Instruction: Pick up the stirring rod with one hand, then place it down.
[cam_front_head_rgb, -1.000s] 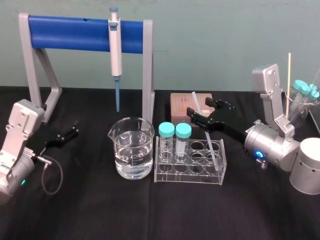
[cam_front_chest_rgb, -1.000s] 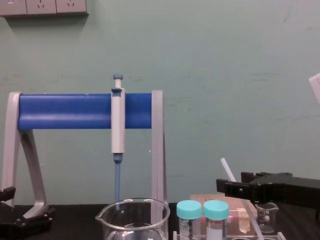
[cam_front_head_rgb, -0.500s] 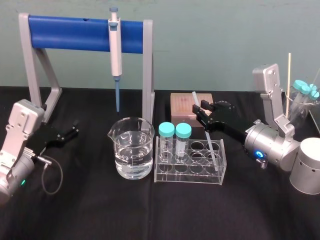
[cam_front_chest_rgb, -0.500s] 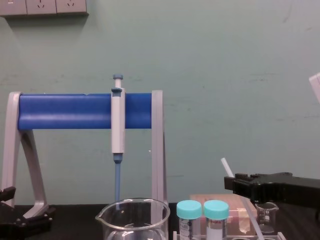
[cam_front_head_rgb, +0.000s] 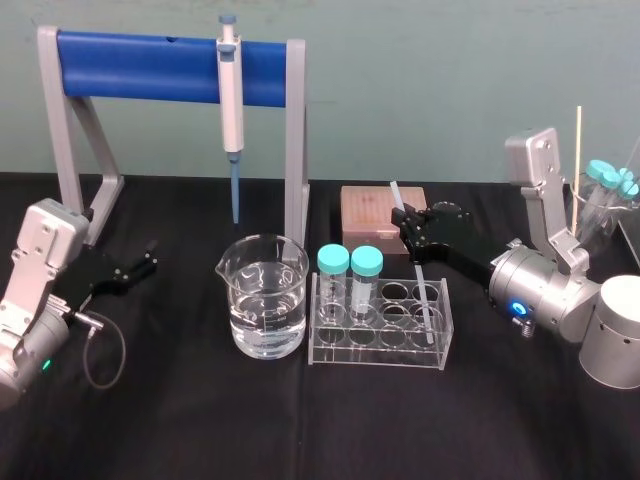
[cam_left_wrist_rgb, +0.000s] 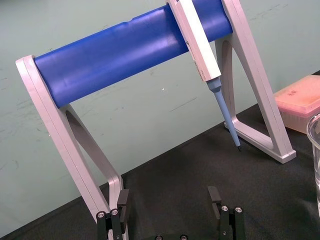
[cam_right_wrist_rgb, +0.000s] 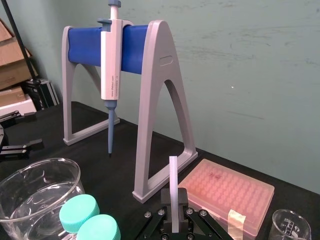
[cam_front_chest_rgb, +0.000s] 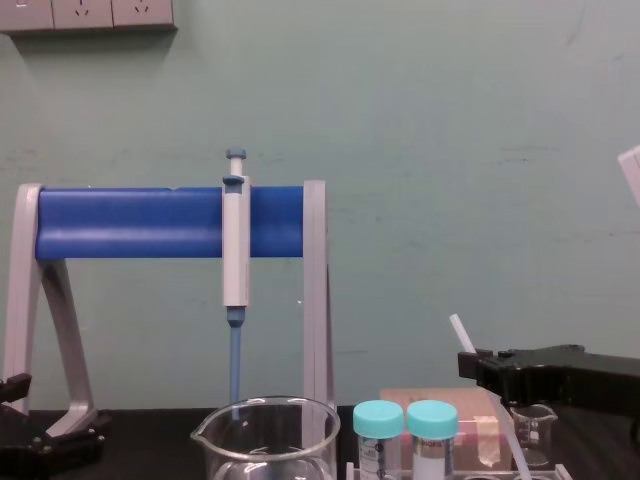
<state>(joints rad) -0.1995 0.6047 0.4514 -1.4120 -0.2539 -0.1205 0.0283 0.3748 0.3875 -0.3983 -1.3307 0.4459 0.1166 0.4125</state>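
Right gripper (cam_front_head_rgb: 411, 226): clamps the stirring rod (cam_right_wrist_rgb: 173, 185) between closed jaws, on its upper part. Holds it tilted, top end leaning toward the pink tip box (cam_front_head_rgb: 365, 215), lower part down at the right end of the clear rack (cam_front_head_rgb: 375, 360); cannot tell whether it rests there. Left gripper (cam_front_head_rgb: 138, 268): hangs low at the far left, near the foot of the pipette stand (cam_front_head_rgb: 75, 150), fingers (cam_left_wrist_rgb: 122, 200) spread apart, holding nothing.
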